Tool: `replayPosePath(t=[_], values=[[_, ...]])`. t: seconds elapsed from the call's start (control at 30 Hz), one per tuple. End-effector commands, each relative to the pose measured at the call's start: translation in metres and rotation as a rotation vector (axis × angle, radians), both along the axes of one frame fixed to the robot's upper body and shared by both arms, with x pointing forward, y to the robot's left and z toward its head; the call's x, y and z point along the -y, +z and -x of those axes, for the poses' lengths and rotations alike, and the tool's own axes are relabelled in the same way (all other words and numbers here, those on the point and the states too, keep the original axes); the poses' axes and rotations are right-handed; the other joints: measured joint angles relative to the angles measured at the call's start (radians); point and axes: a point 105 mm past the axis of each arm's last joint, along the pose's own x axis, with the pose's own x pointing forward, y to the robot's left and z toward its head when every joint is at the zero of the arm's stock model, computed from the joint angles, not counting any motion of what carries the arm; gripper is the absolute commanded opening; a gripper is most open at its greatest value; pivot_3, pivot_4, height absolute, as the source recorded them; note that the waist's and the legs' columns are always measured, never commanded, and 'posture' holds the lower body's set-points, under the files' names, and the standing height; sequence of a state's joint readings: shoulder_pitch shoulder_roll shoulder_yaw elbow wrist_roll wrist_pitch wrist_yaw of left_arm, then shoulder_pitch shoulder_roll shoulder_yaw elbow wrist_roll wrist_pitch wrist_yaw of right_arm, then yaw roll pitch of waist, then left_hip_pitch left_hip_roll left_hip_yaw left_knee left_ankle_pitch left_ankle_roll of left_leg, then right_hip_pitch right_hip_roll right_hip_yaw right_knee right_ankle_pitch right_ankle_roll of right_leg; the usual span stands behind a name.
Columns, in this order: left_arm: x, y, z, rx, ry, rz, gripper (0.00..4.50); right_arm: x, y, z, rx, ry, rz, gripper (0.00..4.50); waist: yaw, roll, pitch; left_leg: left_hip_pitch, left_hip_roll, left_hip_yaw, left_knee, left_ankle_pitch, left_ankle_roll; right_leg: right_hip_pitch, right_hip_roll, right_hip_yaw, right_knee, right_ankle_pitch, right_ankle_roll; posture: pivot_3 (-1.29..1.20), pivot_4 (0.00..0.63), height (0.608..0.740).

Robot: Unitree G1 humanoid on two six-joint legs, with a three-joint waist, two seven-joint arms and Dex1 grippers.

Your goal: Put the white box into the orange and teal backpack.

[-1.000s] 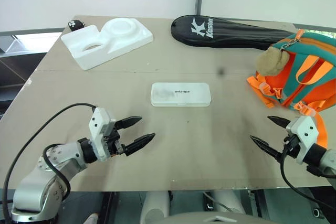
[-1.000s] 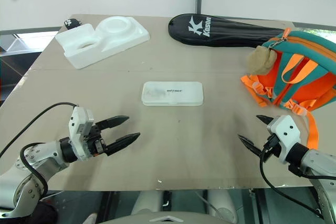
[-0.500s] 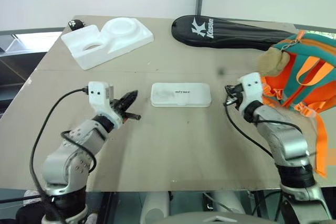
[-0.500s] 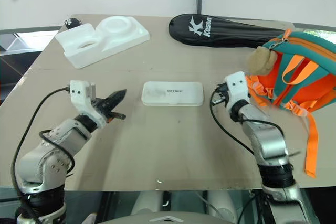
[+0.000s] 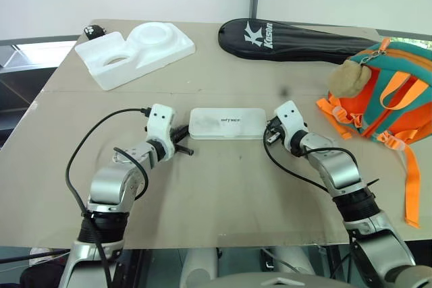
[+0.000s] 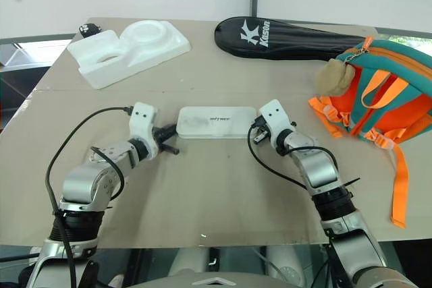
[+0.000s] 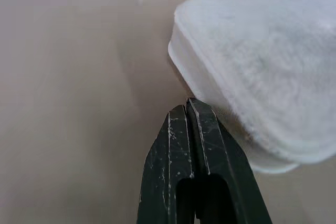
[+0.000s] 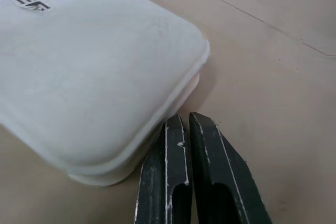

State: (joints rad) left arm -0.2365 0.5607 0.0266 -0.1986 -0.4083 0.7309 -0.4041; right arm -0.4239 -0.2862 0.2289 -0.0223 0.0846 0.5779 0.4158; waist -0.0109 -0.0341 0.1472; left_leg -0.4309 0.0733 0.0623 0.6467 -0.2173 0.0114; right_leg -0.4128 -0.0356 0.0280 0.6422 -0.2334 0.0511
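The white box [image 5: 227,123] lies flat on the middle of the table, its dark lettering facing up. My left gripper [image 5: 184,141] is shut and empty, its tips against the box's left end [image 7: 257,66]. My right gripper [image 5: 270,135] is also shut and empty, its tips [image 8: 182,120] pressed to the box's right end [image 8: 89,82]. The box sits between the two grippers, gripped by neither. The orange and teal backpack [image 5: 388,92] rests at the table's right edge with a beige plush charm [image 5: 349,77] hanging on its near-left side.
A black racket bag [image 5: 297,37] lies along the far edge. A white foam tray [image 5: 135,50] with round hollows sits at the far left, a small black object [image 5: 94,30] behind it. Bare tabletop [image 5: 223,193] stretches in front of the box.
Both grippers have gone from open to shut. Each arm has swung forward and inward from the near table edge to one end of the white box. The box has shifted slightly left and toward the near edge.
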Motion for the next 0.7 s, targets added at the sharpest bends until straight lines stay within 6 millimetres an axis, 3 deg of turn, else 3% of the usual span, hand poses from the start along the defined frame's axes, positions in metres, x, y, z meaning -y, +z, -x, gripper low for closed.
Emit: replayPosePath(t=[0.03, 0.27, 0.37, 0.47, 0.6, 0.7], values=[[0.031, 0.003, 0.019, 0.003, -0.17, 0.006, 0.0, -0.015, 0.014, 0.018, 0.033, 0.108, -0.052, 0.04, -0.001, 0.0, 0.0, 0.0, 0.0, 0.0, 0.0, 0.0, 0.0, 0.0, 0.0, 0.0, 0.0, 0.0, 0.0, 0.0, 0.15, 0.74], [0.031, 0.001, 0.07, -0.052, -0.253, 0.006, 0.0, 0.003, 0.005, 0.072, -0.049, 0.179, -0.014, 0.04, -0.001, 0.0, 0.0, 0.001, 0.0, 0.001, -0.001, 0.0, 0.0, 0.0, -0.001, 0.0, 0.0, -0.001, -0.002, 0.0, 0.15, 0.74], [0.025, -0.005, 0.081, -0.09, -0.261, -0.017, 0.0, 0.01, 0.003, 0.079, -0.082, 0.176, -0.011, 0.04, -0.003, 0.0, 0.0, 0.002, 0.0, 0.0, -0.001, 0.0, 0.0, 0.0, -0.001, 0.0, 0.0, -0.002, -0.004, 0.0, 0.15, 0.74], [0.014, -0.003, 0.079, -0.1, -0.239, 0.022, 0.0, 0.018, 0.002, 0.077, -0.08, 0.167, 0.024, 0.04, -0.001, 0.0, 0.0, 0.004, 0.0, 0.0, 0.0, 0.0, 0.0, 0.001, -0.001, 0.0, 0.0, -0.002, -0.004, 0.0, 0.15, 0.74], [-0.016, -0.003, 0.082, -0.191, -0.188, 0.063, 0.99, 0.036, 0.009, 0.071, -0.071, 0.135, 0.035, 0.0, 0.0, 0.0, 0.0, 0.004, 0.0, 0.001, 0.002, 0.0, 0.0, 0.001, -0.002, 0.0, 0.0, -0.002, -0.004, 0.0, 0.15, 0.74], [-0.039, 0.003, 0.085, -0.251, -0.138, 0.134, 2.49, 0.048, 0.017, 0.067, -0.056, 0.129, 0.042, 0.0, 0.0, 0.0, 0.0, 0.002, 0.0, 0.001, 0.001, 0.0, 0.0, 0.0, -0.002, 0.0, 0.0, -0.003, -0.004, 0.0, 0.15, 0.74]])
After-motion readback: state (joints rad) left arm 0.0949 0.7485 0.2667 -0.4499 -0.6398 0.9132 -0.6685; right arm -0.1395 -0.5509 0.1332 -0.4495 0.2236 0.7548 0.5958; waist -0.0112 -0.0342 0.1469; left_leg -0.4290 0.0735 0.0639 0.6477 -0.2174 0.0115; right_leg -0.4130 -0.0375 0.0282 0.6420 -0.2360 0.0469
